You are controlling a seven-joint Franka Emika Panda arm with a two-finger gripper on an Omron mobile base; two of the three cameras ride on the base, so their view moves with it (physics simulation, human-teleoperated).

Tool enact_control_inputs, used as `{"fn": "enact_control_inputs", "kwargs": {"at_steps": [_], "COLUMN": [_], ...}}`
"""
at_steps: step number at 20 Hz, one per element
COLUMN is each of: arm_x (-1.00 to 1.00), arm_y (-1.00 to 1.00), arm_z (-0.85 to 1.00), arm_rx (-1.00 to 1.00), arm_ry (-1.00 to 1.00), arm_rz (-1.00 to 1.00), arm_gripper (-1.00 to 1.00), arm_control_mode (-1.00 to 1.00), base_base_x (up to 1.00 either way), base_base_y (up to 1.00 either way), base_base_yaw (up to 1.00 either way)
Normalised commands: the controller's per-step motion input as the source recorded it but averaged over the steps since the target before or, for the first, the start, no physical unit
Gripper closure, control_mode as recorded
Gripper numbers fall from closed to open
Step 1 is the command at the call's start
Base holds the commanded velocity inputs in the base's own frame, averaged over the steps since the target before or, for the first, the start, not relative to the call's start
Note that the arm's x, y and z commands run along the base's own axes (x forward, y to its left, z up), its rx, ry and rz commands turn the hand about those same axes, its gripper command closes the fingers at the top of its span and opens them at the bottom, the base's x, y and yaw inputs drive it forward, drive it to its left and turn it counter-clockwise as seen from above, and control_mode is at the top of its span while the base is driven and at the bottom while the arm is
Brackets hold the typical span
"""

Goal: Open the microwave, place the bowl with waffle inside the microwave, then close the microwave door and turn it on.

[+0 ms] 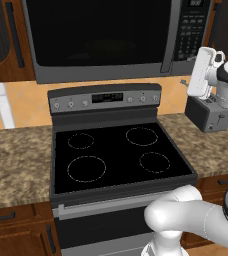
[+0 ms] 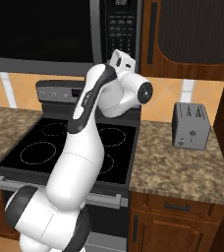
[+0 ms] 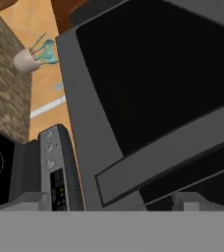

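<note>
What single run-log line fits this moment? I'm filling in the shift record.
phase: reaching for door | gripper: open, empty, near handle | microwave door: shut | stove: bare

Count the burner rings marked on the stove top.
4 on the stove: back-left ring, back-right ring, front-left ring, front-right ring. In the right base view the arm covers some.

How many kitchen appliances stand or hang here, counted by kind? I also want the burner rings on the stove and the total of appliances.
Microwave: 1
Stove: 1
Toaster: 1
Total appliances: 3
Burner rings on the stove: 4
</note>
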Motion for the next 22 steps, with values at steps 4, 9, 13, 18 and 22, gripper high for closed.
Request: {"fn": "enact_control_inputs", "kwargs": {"at_steps": [4, 9, 13, 18, 22], "arm_x": [0.40, 0.48, 0.48, 0.42, 0.25], "arm_y": [0.00, 0.00, 0.00, 0.00, 0.00], "arm_z": [0.00, -0.01, -0.12, -0.23, -0.24], "arm_rx": [0.00, 0.00, 0.00, 0.00, 0.00], "arm_ry": [0.00, 0.00, 0.00, 0.00, 0.00], "arm_rz": [0.04, 0.01, 0.01, 0.02, 0.02], "arm_gripper": [-1.00, -1.00, -1.00, -1.00, -1.00], "arm_control_mode": [-1.00, -1.00, -1.00, -1.00, -1.00], "base_base_x": [0.00, 0.00, 0.00, 0.00, 0.00], "base_base_y": [0.00, 0.00, 0.00, 0.00, 0.00], "base_base_yaw": [0.00, 0.00, 0.00, 0.00, 0.00]}}
